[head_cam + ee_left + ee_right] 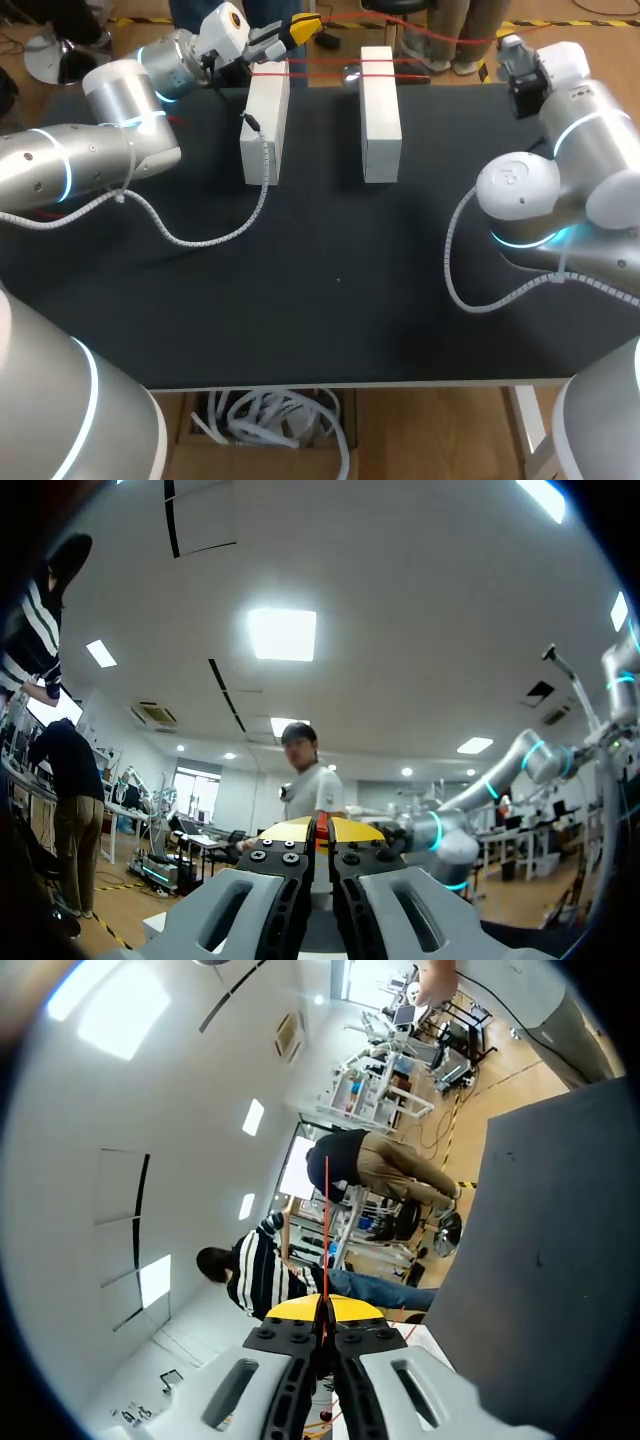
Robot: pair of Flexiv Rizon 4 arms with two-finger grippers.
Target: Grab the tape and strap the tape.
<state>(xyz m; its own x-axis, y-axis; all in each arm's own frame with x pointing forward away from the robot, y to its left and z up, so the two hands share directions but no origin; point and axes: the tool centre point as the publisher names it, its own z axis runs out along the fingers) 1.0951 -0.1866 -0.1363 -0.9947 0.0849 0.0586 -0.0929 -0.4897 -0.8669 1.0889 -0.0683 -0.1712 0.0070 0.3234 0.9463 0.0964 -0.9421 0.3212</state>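
A thin red tape [330,68] runs across the far ends of two white blocks, the left block [265,125] and the right block [380,115]. My left gripper [305,27] hangs above the far left block end, shut on the red tape; a red strip [321,827] shows between its closed yellow tips [300,831]. My right arm's wrist [525,70] is at the far right table edge. In the right wrist view my right gripper [324,1310] is shut on the tape [326,1220], a loose end of which sticks out past its tips as a thin red line.
The black table [330,290] holds loose red tape at the left, partly hidden by my left arm, and the two blocks, standing parallel at the far side. A grey cable loop [200,235] from my left arm hangs over the table beside the left block. Another cable [460,260] hangs from my right arm.
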